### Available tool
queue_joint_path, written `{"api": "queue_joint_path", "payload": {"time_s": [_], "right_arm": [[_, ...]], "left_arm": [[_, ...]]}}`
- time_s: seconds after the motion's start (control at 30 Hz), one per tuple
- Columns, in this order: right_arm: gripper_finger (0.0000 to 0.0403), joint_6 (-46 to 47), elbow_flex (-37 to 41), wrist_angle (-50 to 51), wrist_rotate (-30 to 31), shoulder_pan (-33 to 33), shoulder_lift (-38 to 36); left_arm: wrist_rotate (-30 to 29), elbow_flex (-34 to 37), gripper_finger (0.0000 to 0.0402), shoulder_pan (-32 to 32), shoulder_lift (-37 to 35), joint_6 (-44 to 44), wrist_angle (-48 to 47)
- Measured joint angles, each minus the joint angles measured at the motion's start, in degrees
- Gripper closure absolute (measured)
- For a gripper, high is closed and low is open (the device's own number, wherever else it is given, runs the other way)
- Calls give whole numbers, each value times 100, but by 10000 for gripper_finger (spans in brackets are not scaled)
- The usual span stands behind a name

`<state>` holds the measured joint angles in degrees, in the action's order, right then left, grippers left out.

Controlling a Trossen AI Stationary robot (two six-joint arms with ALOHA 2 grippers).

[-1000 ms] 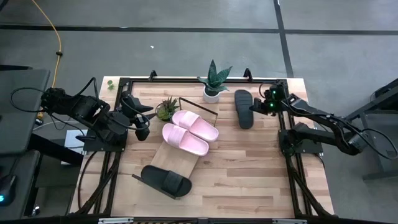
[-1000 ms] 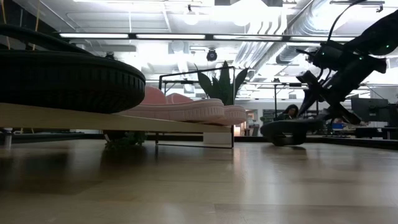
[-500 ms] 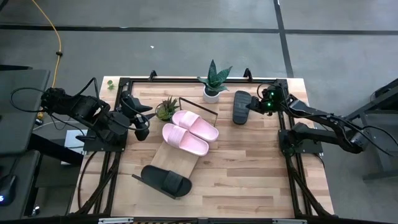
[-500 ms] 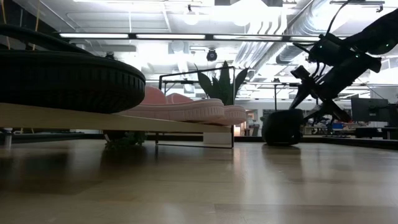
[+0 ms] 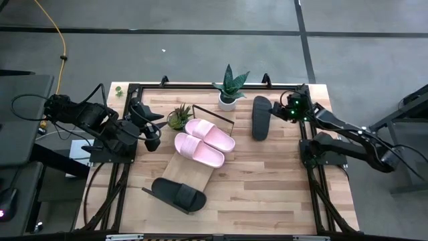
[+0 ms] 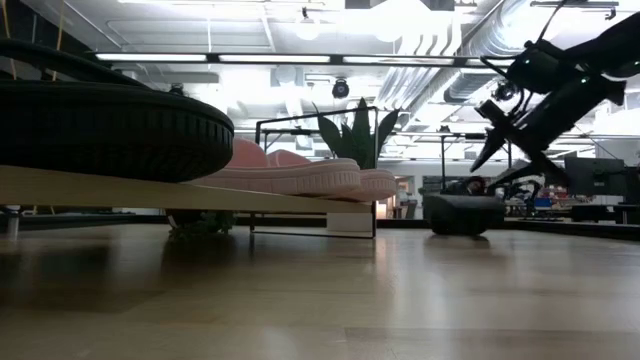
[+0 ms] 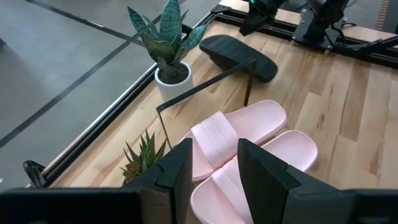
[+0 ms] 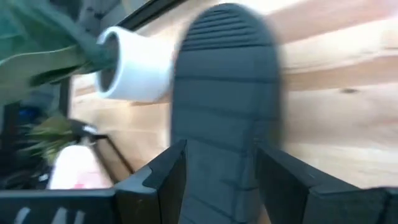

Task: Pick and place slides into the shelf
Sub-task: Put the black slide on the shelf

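Your right tool (image 5: 279, 111), fingers apart, sits just beside the black slide (image 5: 261, 117) lying on the bench (image 5: 267, 174) right of the shelf (image 5: 194, 175). On the shelf lie two pink slides (image 5: 204, 141) and another black slide (image 5: 179, 193). Your left tool (image 5: 152, 131), fingers apart, waits left of the shelf.

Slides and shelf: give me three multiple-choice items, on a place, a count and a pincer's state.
1. Where does the black slide nearest the right pincer lie?
A) in the air
B) on the tabletop by the white pot
C) on the floor
2. How many slides rest on the shelf?
A) one
B) four
C) three
3. The right pincer is:
A) open, holding nothing
B) shut on the black slide
C) shut on a plant

B: it lies flat on the wood beside the pot.
C: two pink slides and another black slide sit on it.
A: its fingers stand apart, clear of the slide.
Left pincer waits at the table's left.
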<state>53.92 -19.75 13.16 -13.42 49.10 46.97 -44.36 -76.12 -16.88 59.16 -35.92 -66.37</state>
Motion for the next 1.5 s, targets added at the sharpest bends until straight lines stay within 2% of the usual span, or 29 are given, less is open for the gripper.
{"api": "queue_joint_path", "payload": {"time_s": [0.13,0.23,0.57,0.93,1.1,1.2,1.33,1.5], "right_arm": [[233,136,0,1022,344,2,-355],[233,153,0,1558,177,2,-500],[233,19,0,1557,-167,-2,-570],[233,-280,4,1529,-138,-2,-569],[233,220,760,211,-462,-5,-621],[233,434,1058,-404,-393,-4,-748],[233,502,1272,-431,-347,-3,-867],[233,545,1622,-717,-627,-2,-866]], "left_arm": [[0,0,286,0,0,6,-42],[0,0,286,-1,0,6,-118],[0,0,286,0,0,6,-133],[155,0,286,-2,0,2,-126],[166,0,286,-1,0,-14,-119],[286,0,286,-2,0,-60,-118],[477,0,286,-2,0,-82,-113],[498,0,286,-2,0,-336,-113]]}}
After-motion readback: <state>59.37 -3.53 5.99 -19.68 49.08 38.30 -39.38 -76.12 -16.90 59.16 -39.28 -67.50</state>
